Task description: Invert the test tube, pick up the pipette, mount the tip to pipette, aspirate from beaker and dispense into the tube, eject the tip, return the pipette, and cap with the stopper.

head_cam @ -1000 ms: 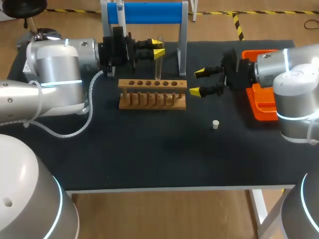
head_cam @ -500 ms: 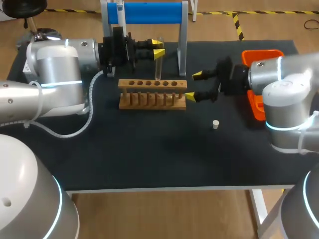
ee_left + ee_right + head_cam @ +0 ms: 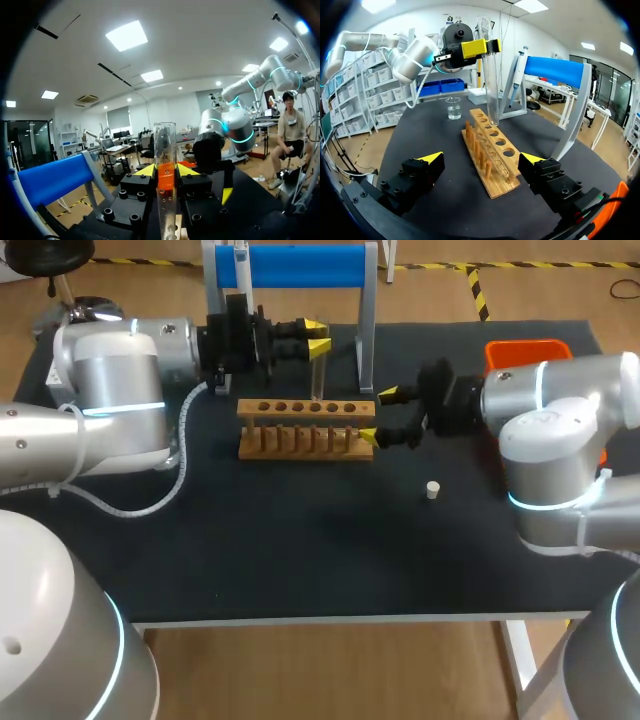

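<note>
nearest the front edge, a broad stretch of dark table (image 3: 300,550) is left bare, and most of the free room for moving is judged to lie there. a small white stopper (image 3: 432,489) is seen standing alone on it, well apart from everything else. being light, it could be knocked towards the edge if the right arm were swung low over it.

further in, the right gripper (image 3: 378,415) is held spread wide and empty, slanting down above the table, its fingers pointed at the end of the wooden rack (image 3: 305,428). the nearer yellow tip is seen just beside the rack's corner. should that corner be nudged, the rack could be slid or tipped. behind the right arm, an orange tray (image 3: 525,350) is partly hidden near the table's right edge, so little room is left on that side.

over the back row of the rack, a test tube (image 3: 318,370) is held upright, mouth up, clamped near its top in the left gripper (image 3: 315,335). its rounded end is seen at a hole, though whether it is seated cannot be told. if the rack were shifted now, the glass could be caught against the wood and cracked or pulled from the grip.

at the back, room is closed off by a blue-topped stand (image 3: 290,265), one post just beside the tube. a pipette (image 3: 516,70) is seen hanging there, with a beaker (image 3: 453,108) beyond the rack.
</note>
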### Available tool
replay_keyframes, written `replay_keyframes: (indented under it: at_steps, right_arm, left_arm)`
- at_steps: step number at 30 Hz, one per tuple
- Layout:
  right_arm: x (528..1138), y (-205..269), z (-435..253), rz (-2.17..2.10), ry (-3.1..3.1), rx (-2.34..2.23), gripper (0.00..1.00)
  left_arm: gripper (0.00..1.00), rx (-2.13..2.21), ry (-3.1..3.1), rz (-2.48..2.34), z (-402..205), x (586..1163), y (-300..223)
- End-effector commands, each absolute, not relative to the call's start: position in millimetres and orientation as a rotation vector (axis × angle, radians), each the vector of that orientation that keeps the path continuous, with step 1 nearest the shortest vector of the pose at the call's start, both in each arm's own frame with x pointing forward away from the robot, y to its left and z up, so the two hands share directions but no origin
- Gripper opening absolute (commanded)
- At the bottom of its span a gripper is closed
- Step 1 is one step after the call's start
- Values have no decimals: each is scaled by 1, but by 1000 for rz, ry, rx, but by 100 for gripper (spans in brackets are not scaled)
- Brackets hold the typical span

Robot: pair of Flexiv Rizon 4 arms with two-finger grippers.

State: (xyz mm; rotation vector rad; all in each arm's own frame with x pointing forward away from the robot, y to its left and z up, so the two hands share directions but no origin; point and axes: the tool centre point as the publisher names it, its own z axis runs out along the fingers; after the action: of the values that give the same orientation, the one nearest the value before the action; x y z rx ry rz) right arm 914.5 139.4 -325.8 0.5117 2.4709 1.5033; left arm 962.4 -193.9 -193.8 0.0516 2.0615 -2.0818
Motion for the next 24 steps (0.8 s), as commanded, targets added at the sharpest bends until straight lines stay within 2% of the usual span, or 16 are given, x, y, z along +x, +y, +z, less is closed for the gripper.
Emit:
replay_keyframes:
  at_steps: [1,24]
  right_arm:
    - [916,147,-330,1478,2473,520,100]
    - [916,161,-343,1425,2475,527,100]
  left_arm:
    - [0,52,2067,-2081,-193,963,-194]
    - [0,52,2067,-2081,-193,963,-194]
